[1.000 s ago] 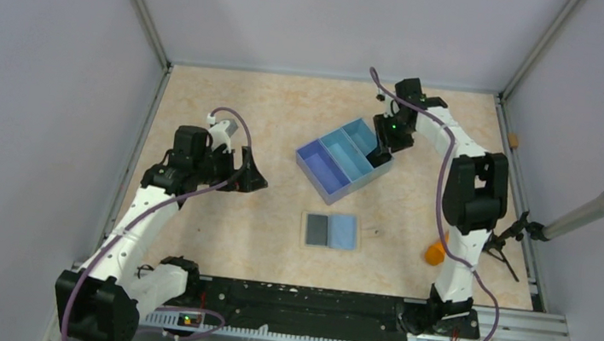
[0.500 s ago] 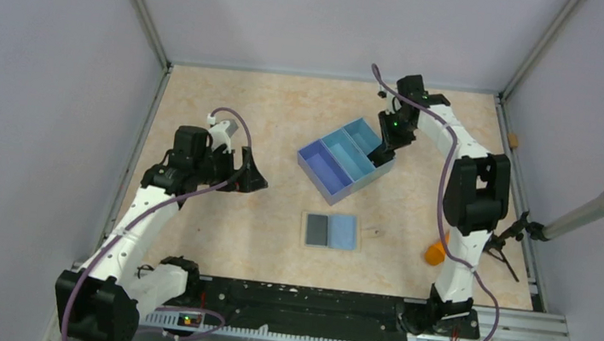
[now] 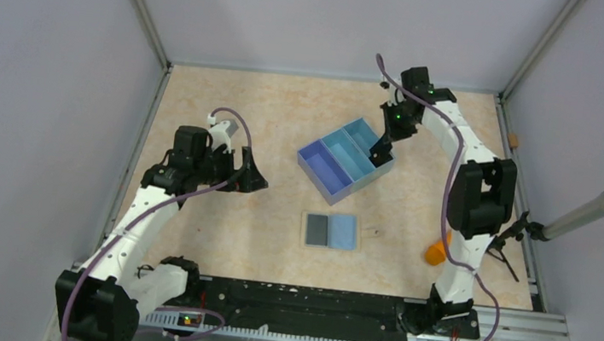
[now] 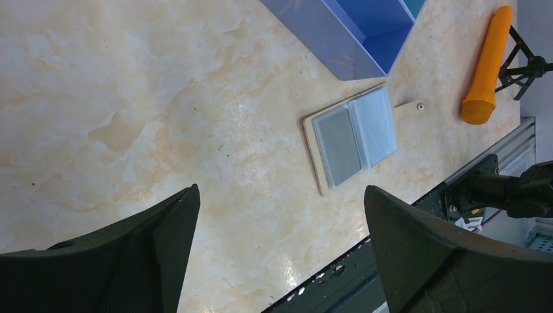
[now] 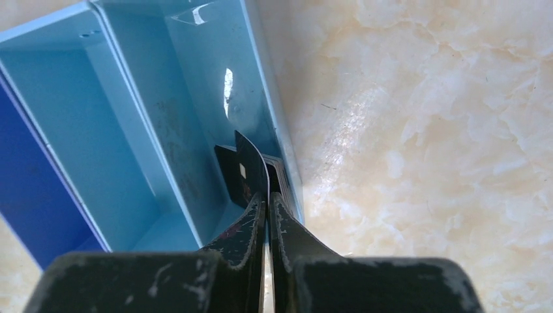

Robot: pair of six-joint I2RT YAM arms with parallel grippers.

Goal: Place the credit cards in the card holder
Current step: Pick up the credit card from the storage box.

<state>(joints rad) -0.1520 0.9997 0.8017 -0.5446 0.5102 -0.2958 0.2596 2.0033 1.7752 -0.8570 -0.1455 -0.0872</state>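
My right gripper (image 5: 268, 195) is shut on a thin credit card (image 5: 251, 168) that stands on edge in the right-hand, light-blue compartment of the blue tray (image 5: 130, 124). The card's visible face is dark, and it leans close to the compartment's outer wall. From above, that gripper (image 3: 387, 142) dips into the tray (image 3: 322, 166) at its right end. The beige card holder (image 4: 317, 158) lies flat nearer the arms, with a grey panel (image 4: 337, 137) and a light-blue panel (image 4: 377, 118) side by side on it. My left gripper (image 4: 280, 189) hangs open over bare table, left of the holder (image 3: 305, 240).
An orange cylinder (image 4: 486, 64) lies right of the holder, near the table's front rail (image 3: 310, 296). A grey microphone on a stand (image 3: 599, 207) pokes in from the right wall. Walls close off the table's back and sides.
The right gripper's jaws have gone from part open to shut on the card in the tray, and its wrist has shifted slightly back. The left arm has stayed still.
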